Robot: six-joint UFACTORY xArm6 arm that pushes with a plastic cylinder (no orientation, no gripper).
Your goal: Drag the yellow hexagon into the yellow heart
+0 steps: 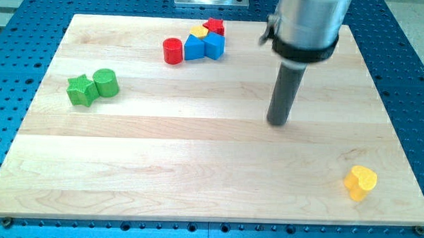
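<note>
Yellow hexagon (198,31): sitting near the view's top, a little left of centre, tucked into a cluster of blocks; only a small yellow patch is showing, so its shape is hard to confirm.
Yellow heart (360,183): lying alone near the view's bottom right corner of the board, well apart from the hexagon and from every other block.
Cluster around the hexagon: a red block (214,26) of unclear shape is touching it on the view's right, while two blue blocks, the left one (194,47) and the right one (214,45), are pressing against it from below.
Red cylinder (173,50): standing just beside the left blue block, on its left.
My tip (277,123): resting on the bare board right of centre, below and to the right of the cluster, above and to the left of the yellow heart, touching no block.
Pincer state: the arm is carrying only a straight dark rod under a silver housing (309,23), so nothing is being held.
Green pair: a green star (81,90) and a green cylinder (106,83) are sitting touching each other at the view's left.
Board (161,167): a pale wooden panel is lying on a blue perforated table (17,27).
</note>
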